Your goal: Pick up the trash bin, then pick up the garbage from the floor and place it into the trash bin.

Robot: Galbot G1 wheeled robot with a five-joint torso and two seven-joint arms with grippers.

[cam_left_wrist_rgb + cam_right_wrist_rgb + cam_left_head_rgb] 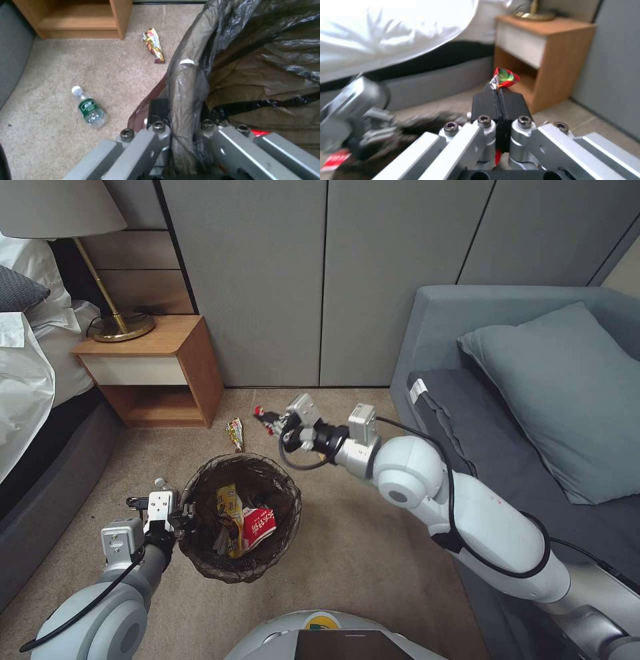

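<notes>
The trash bin [200, 563], a round bin lined with a dark see-through bag, stands on the beige floor [353, 533] in front of me. My left gripper [181, 515] is shut on its near-left rim [186, 75]; the left wrist view shows the rim and bag clamped in my left gripper [181, 110]. A yellow wrapper [230, 508] and a red-and-white packet [259, 523] lie inside. Beyond the bin, my right gripper [272, 421] is shut on a small red-green wrapper [504, 78], with the right gripper [498, 93] closed tight. On the carpet lie a yellow snack wrapper [235, 435] [154, 45] and a green-labelled bottle [88, 108].
A wooden nightstand [157, 370] with a brass lamp [120, 323] stands at the back left beside the bed [27, 380]. A grey sofa [453, 400] with a pillow [567, 393] lines the right. Grey wall panels [320, 280] close the back. Open carpet lies right of the bin.
</notes>
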